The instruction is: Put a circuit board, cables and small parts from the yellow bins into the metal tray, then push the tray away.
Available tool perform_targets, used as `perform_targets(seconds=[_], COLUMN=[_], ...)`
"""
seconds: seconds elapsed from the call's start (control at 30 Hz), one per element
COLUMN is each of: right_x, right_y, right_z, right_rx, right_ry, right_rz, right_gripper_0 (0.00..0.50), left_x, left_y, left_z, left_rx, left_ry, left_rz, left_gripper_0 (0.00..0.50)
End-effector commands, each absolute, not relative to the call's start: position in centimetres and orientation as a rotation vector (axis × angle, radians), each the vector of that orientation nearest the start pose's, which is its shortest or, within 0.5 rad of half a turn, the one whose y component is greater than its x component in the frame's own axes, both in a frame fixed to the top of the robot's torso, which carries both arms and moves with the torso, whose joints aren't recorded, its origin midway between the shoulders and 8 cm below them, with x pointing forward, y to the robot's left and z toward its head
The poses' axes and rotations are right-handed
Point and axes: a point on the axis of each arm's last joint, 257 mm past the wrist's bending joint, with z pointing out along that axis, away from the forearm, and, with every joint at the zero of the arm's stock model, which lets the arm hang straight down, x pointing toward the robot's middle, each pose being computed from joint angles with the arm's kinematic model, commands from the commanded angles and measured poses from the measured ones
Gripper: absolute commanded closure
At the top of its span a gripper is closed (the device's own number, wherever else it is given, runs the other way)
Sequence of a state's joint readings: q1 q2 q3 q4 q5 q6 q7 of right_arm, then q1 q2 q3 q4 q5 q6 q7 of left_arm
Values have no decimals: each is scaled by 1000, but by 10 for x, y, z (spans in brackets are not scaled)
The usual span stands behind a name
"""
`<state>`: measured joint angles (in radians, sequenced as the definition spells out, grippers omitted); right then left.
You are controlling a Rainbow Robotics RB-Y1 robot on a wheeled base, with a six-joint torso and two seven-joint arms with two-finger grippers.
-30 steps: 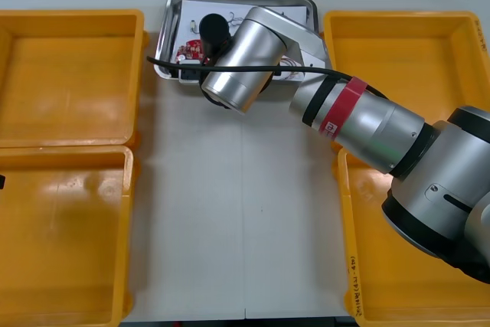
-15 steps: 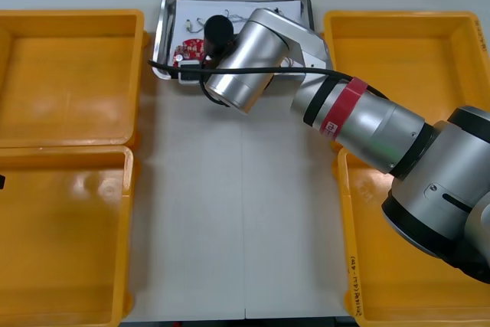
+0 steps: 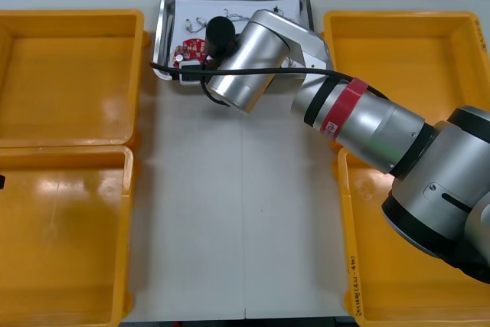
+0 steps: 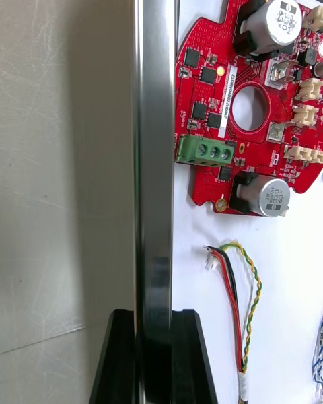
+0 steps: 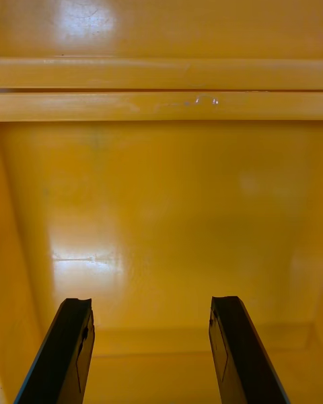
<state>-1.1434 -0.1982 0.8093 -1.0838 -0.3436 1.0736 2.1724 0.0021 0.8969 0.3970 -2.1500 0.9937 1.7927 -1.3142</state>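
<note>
Since a second ago the metal tray (image 3: 163,36) has slid a little to the left in the front view, and the right arm's wrist has barely moved. The tray now sits at top centre, between the two upper yellow bins (image 3: 69,82).

The right gripper (image 4: 155,323) is near the middle of the tray's lower edge. Its black fingers (image 4: 121,357) pinch the shiny rim, one outside over the bench and one inside over the white floor.

Inside the tray, the round red circuit board (image 4: 249,101) lies flat just beside the gripped rim. A red and yellow cable (image 4: 245,296) lies between the board and the inner finger. A blue and white cable (image 4: 317,363) shows beyond it, and small metal parts (image 3: 195,22) rest above the board in the front view.

The left gripper (image 5: 151,301) hangs over the bare floor of a yellow bin (image 5: 161,195), its fingers (image 5: 70,350) spread wide and holding nothing.
</note>
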Motion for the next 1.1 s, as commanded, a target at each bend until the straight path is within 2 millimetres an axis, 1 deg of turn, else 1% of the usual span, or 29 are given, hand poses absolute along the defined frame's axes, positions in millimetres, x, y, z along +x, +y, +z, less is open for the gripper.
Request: perform_targets(seconds=[0.03, 0.07, 0.1, 0.13, 0.2, 0.3, 0.4, 0.53, 0.67, 0.87, 0.97, 1.0, 1.03, 1.1], right_x=[620, 619, 619, 619, 618, 618, 618, 614, 613, 609, 603, 601, 598, 592], right_y=[69, 70, 70, 70, 70, 70, 70, 70, 71, 68, 63, 59, 56, 54], right_z=[-143, -143, -144, -144, -146, -146, -147, -151, -151, -142, -141, -138, -130, -124], right_rx=[-1778, -1782, -1789, -1791, -1801, -1805, -1814, -1828, -1834, -1836, -1848, -1853, -1856, -1866], right_ry=[1452, 1448, 1444, 1440, 1433, 1429, 1426, 1441, 1445, 1485, 1527, 1538, 1536, 1538], right_rz=[-692, -690, -695, -698, -704, -704, -707, -675, -649, -608, -573, -568, -573, -572], right_gripper_0=[277, 272, 226, 199, 81, 12, 0, 1, 0, 0, 0, 0, 0, 0], left_x=[350, 350, 350, 350, 350, 350, 350, 350, 350, 350, 350, 350, 350, 350], left_y=[411, 411, 411, 411, 411, 411, 411, 411, 411, 411, 411, 411, 411, 411], left_z=[-170, -170, -170, -170, -170, -170, -170, -170, -170, -170, -170, -170, -170, -170], left_rx=[-10, -10, -10, -10, -10, -10, -10, -10, -10, -10, -10, -10, -10, -10], left_ry=[2683, 2683, 2683, 2683, 2683, 2683, 2683, 2683, 2683, 2683, 2683, 2683, 2683, 2683], left_rz=[5, 5, 5, 5, 5, 5, 5, 5, 5, 5, 5, 5, 5, 5], left_gripper_0=[0, 0, 0, 0, 0, 0, 0, 0, 0, 0, 0, 0, 0, 0])
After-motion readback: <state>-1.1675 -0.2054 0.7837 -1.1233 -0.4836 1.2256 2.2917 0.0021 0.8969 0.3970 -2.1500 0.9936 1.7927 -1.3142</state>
